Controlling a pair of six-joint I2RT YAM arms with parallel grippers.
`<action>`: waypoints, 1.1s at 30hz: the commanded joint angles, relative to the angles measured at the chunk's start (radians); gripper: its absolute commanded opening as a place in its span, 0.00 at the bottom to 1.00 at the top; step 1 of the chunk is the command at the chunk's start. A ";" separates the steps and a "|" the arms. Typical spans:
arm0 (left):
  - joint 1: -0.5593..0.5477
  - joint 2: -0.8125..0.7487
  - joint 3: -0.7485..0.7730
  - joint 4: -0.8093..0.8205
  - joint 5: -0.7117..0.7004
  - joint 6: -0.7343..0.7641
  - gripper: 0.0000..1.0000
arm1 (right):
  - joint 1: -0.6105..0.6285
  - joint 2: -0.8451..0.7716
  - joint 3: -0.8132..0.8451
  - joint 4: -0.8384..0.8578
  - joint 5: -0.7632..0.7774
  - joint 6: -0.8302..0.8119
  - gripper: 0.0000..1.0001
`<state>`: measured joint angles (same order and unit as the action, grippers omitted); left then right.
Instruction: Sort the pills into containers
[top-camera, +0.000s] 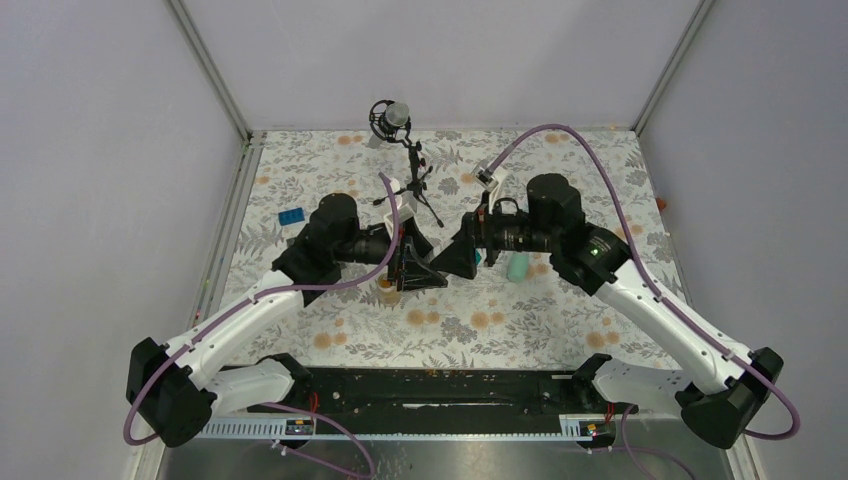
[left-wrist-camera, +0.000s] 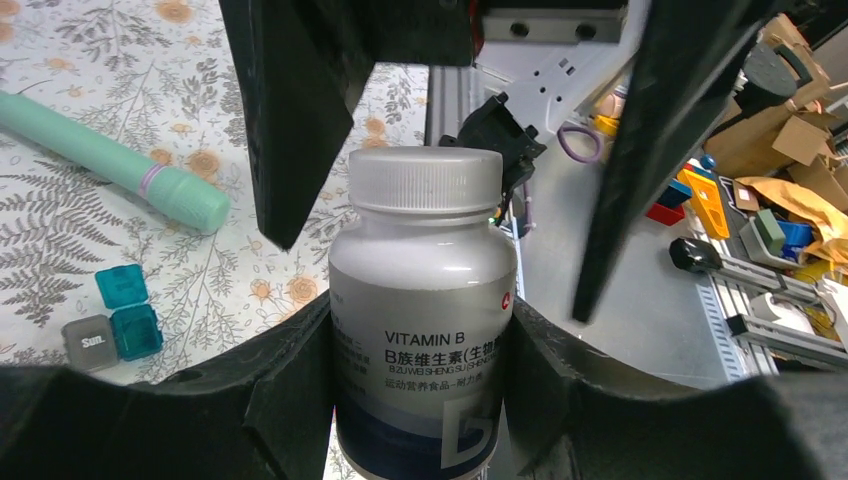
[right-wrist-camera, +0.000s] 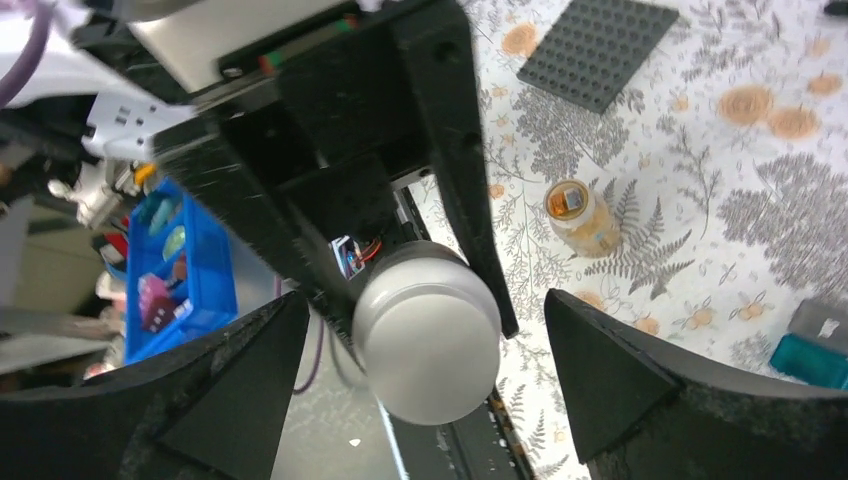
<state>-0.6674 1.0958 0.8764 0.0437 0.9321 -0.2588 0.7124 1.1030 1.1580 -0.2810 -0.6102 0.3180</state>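
My left gripper (left-wrist-camera: 420, 310) is shut on a white Vitamin B bottle (left-wrist-camera: 425, 300) with a grey screw cap (left-wrist-camera: 425, 180), held above the cloth. My right gripper (right-wrist-camera: 425, 300) is open, with its fingers (right-wrist-camera: 610, 370) on either side of that cap (right-wrist-camera: 425, 345) and not touching it. A small glass jar (right-wrist-camera: 578, 215) holding amber pills (right-wrist-camera: 567, 200) stands on the cloth. The mint-green tube (left-wrist-camera: 110, 160) lies right of centre. The teal box (left-wrist-camera: 128, 310) and grey box (left-wrist-camera: 88, 342) sit together to the left of it. In the top view both grippers meet mid-table, left (top-camera: 415, 265) and right (top-camera: 455, 255).
A dark grey studded plate (right-wrist-camera: 600, 50) lies beyond the jar. A blue brick (top-camera: 293, 217) sits at the left of the flowered cloth. A microphone on a tripod (top-camera: 395, 120) stands at the back centre. The table's near edge has a metal rail (top-camera: 430, 400).
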 joint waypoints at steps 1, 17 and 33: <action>0.000 0.000 0.003 0.034 -0.060 -0.004 0.00 | 0.001 0.001 -0.035 0.112 0.076 0.182 0.90; 0.000 -0.011 -0.013 0.024 -0.075 -0.005 0.00 | -0.002 -0.042 0.014 0.006 0.153 0.228 0.71; 0.000 -0.030 -0.018 0.005 -0.001 0.010 0.00 | -0.023 -0.096 0.029 -0.027 -0.091 -0.109 0.13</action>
<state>-0.6735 1.0912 0.8616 0.0257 0.8871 -0.2584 0.6991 1.1004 1.1694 -0.3393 -0.5251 0.4221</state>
